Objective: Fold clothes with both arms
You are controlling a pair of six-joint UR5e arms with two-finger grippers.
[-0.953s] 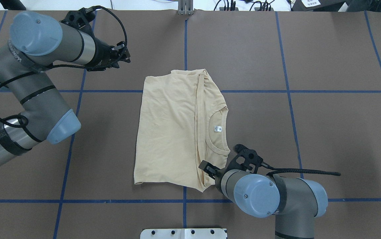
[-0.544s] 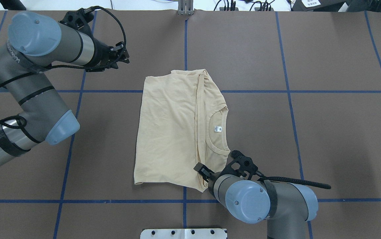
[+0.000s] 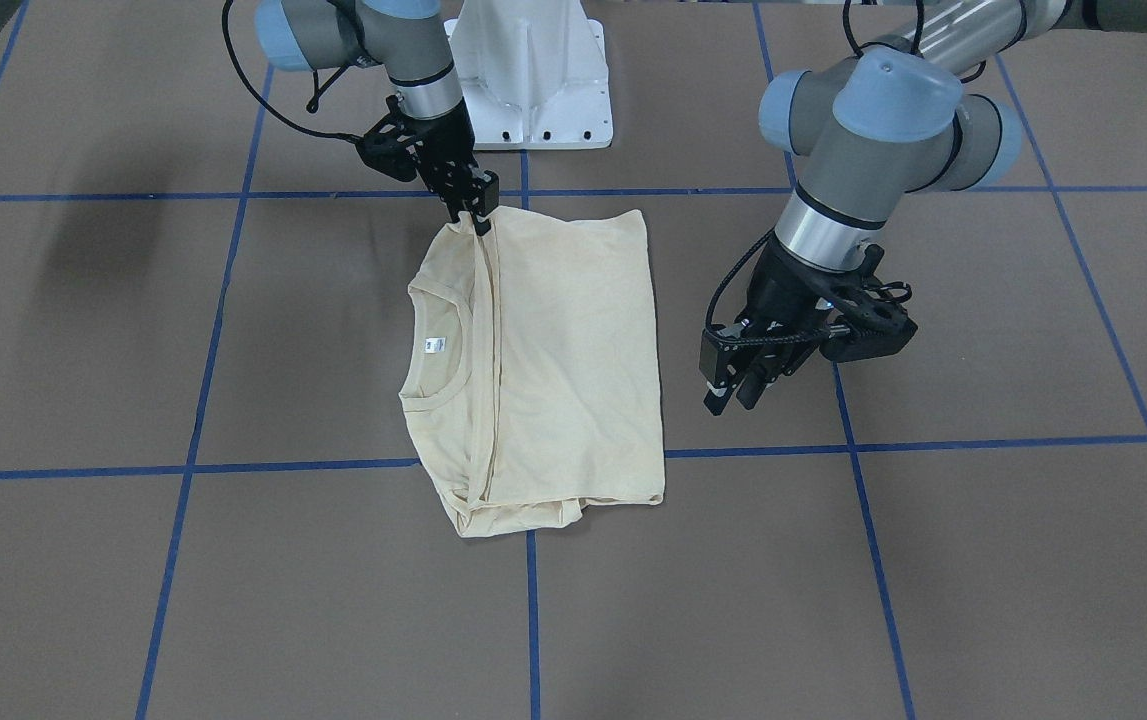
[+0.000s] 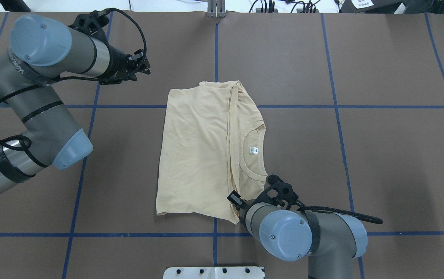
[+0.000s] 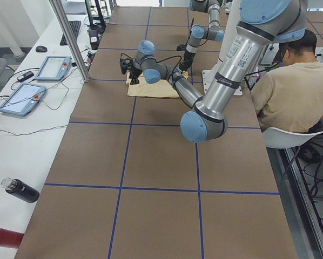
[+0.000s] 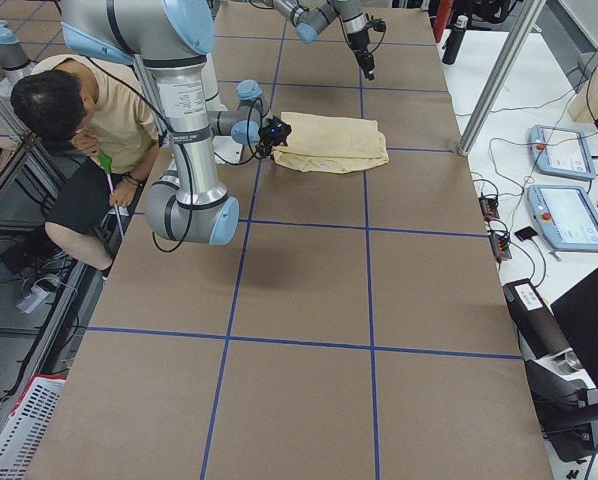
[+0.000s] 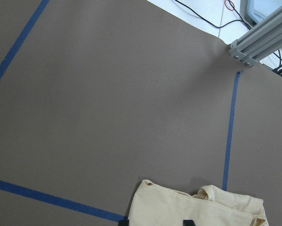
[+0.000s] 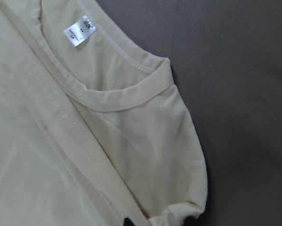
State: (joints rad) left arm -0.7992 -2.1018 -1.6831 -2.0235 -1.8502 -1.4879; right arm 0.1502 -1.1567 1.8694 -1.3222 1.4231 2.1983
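The cream-yellow T-shirt (image 4: 198, 155) lies folded on the brown table, collar and white tag (image 4: 253, 150) on the right side in the overhead view. No print shows. It also shows in the front-facing view (image 3: 553, 360). My right gripper (image 4: 237, 201) is at the shirt's near right corner, down on the fabric (image 3: 478, 222). Its jaws look open around the corner; its wrist view shows the collar and shoulder (image 8: 131, 141) up close. My left gripper (image 4: 144, 68) is open and empty, above the bare table left of the shirt's far edge (image 3: 733, 398).
The white pedestal base (image 3: 533, 80) stands at the robot's edge. An aluminium post (image 4: 216, 9) stands at the far edge. A seated person (image 5: 288, 91) is beside the robot. Tablets (image 6: 569, 215) and a bottle (image 5: 21, 190) lie off the mat.
My right arm has moved only slightly at the shirt's near corner, and its gripper has begun to close. The left arm and the shirt have hardly moved.
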